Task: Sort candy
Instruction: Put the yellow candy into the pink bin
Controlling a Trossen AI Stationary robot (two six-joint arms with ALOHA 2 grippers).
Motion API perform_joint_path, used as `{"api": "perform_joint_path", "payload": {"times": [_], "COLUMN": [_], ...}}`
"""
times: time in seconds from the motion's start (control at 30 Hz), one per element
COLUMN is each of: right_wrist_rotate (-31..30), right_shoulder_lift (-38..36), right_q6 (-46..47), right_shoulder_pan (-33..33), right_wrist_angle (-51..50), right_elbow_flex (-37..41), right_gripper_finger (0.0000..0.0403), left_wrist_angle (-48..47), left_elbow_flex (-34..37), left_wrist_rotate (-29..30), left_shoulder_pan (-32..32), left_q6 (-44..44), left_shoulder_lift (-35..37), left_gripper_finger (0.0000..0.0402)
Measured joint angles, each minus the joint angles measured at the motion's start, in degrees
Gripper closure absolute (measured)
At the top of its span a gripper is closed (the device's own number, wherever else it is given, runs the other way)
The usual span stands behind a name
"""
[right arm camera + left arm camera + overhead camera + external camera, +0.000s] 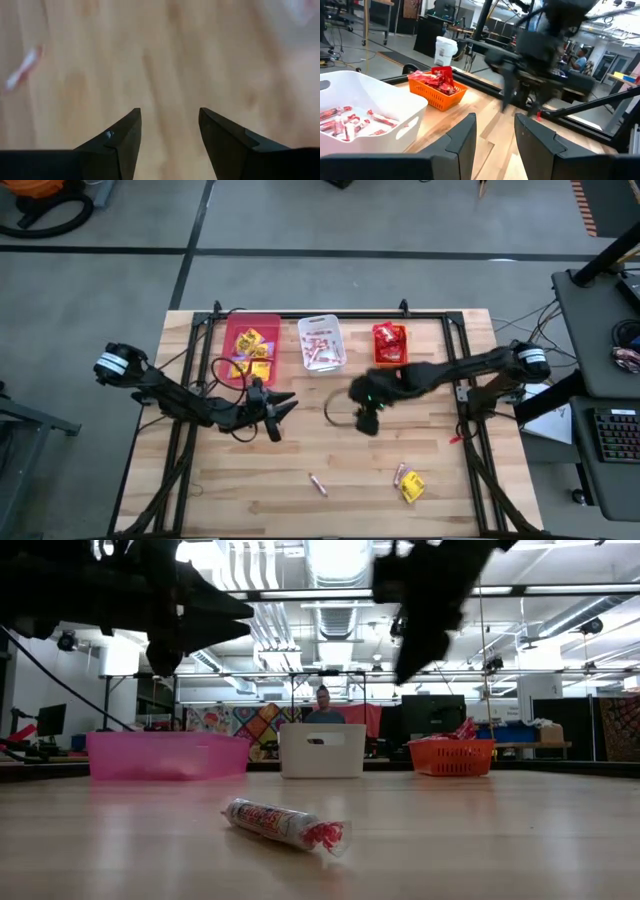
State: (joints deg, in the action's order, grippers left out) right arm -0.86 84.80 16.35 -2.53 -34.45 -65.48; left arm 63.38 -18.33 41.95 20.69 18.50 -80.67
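A: Where are your claws?

B: My right claw [366, 418] hangs over the middle of the table [330, 510], at six o'clock from the orange bin [390, 346]. Its fingers [122, 137] stand partly apart with bare wood between them, holding nothing. My left claw [280, 406] floats at six o'clock from the pink bin [252, 351], pointing toward three o'clock; its fingers [464, 137] stand partly apart, with nothing between them.

A: And the candy?

B: Yellow packets [250, 352] lie in the pink bin, pinkish-red sticks [320, 348] in the white bin [321, 343], red packets [388, 345] in the orange bin. The three bins sit in a row along the twelve o'clock edge. Loose on the table: one stick [317, 484] at about six o'clock from the white bin, near the front edge, and a yellow packet [412, 488] with another small piece [400, 473] touching it, at six o'clock from the orange bin.

A: Anyone around?

B: A person [323, 707] sits behind the white bin, beyond the table.
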Motion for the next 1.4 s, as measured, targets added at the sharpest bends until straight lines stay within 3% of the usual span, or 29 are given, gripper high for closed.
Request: {"api": "perform_joint_path", "payload": {"times": [0.3,0.57,0.87,1.03,1.2,1.4], "right_wrist_rotate": [4.94,11.16,8.63,6.90,6.18,0.46], "right_shoulder_lift": [-4.55,-7.07,-5.07,-3.32,-2.94,-2.94], "right_q6": [20.13,38.38,29.24,32.17,33.64,33.79], "right_shoulder_pan": [-13.72,-22.52,-32.72,-36.48,-38.65,-41.83], "right_wrist_angle": [-14.63,-16.62,-15.98,-14.30,-5.97,-2.70], "right_elbow_flex": [5.24,10.85,14.04,14.99,15.95,16.04], "right_gripper_finger": [0.0211,0.0207,0.0222,0.0237,0.0241,0.0243], "left_wrist_angle": [-0.09,-0.17,-0.22,-0.42,-0.52,-0.90], "left_elbow_flex": [-2.86,-5.33,-5.64,-5.66,-5.63,-5.68], "left_wrist_rotate": [-0.28,-0.07,-0.02,-0.02,-0.04,-0.05], "left_shoulder_pan": [0.00,0.00,0.00,0.00,0.00,0.00], "left_q6": [-1.76,-5.70,-7.32,-7.32,-7.32,-7.32], "left_shoulder_lift": [-3.76,-4.24,-4.04,-4.04,-4.04,-4.04], "left_gripper_finger": [0.0284,0.0284,0.0284,0.0284,0.0284,0.0284]}}
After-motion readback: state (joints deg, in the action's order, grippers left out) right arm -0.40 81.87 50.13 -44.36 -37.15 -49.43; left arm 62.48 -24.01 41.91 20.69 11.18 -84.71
